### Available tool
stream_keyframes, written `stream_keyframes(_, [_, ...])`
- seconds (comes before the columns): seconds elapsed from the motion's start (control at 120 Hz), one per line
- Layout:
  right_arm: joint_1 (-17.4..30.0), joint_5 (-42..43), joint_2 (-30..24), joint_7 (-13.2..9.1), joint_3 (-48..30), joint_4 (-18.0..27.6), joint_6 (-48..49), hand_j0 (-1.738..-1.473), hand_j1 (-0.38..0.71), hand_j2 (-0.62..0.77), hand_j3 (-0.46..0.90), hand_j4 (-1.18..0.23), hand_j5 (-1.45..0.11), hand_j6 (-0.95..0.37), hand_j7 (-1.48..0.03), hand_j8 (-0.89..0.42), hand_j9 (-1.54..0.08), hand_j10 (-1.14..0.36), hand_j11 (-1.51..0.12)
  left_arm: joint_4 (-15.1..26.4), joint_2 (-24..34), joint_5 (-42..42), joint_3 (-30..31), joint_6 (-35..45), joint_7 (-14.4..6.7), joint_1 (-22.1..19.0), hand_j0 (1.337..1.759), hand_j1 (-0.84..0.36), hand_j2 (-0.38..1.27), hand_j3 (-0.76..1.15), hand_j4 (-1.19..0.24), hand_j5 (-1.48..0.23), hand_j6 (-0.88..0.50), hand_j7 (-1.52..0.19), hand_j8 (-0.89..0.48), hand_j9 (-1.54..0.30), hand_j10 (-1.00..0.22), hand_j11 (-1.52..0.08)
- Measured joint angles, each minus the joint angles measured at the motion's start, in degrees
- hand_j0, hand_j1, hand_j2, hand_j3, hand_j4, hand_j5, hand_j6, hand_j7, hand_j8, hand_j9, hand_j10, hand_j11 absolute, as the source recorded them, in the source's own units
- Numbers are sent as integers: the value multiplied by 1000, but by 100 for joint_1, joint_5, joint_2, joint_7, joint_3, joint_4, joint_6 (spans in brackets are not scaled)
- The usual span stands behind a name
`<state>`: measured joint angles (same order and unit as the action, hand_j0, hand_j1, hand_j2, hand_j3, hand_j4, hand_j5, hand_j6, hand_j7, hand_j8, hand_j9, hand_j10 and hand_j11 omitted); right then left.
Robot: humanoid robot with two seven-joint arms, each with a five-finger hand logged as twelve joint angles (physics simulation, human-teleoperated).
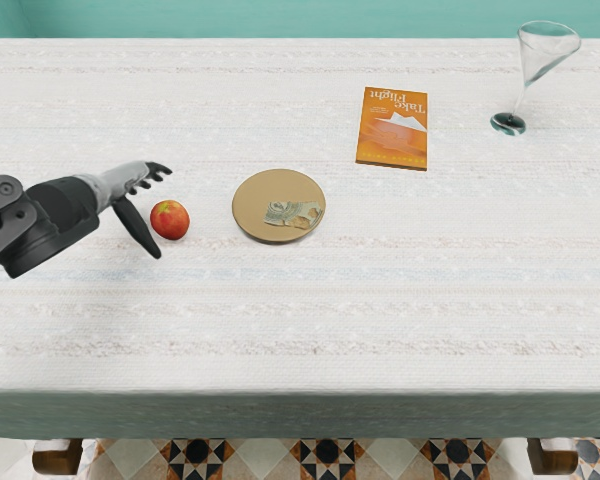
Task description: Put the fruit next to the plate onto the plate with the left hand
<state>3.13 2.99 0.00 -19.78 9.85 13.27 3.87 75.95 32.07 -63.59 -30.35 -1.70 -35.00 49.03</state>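
A red apple (170, 219) lies on the white tablecloth, just left of a round tan plate (265, 190). A pale crumpled item (291, 215) rests on the plate's right part. My left hand (146, 204) comes in from the left edge and sits right beside the apple on its left. Its fingers are spread, the thumb (140, 229) pointing down in front and the other fingers (154, 175) reaching behind. The hand holds nothing; I cannot tell whether the thumb touches the apple.
An orange book (392, 127) lies behind and right of the plate. A glass (537, 70) stands at the far right corner. The table's front edge (300, 400) runs across the bottom.
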Motion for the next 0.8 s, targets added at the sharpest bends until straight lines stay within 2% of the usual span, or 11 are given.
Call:
stream_keyframes(0.617, [-5,0,0,0,-1,-9,0,-1658,-349,0,0,0,0,1,0,1,0,1,0,-352,-427,-48,3,76,0,-7,1658,-22,65,0,-313,-404,-314,-404,-314,-404,-313,-404])
stream_keyframes(0.683, [-5,0,0,0,0,-11,0,-1658,-349,0,0,0,0,1,0,0,0,0,0,-460,-629,-234,7,178,0,-108,1658,-39,68,0,-327,-423,-328,-423,-328,-422,-327,-422])
stream_keyframes(0.8, [-5,0,0,0,-1,-16,-1,-1658,-349,0,0,0,0,1,0,0,0,0,0,-567,-636,-473,10,349,0,-122,1658,-70,73,0,-353,-456,-354,-456,-354,-456,-353,-456])
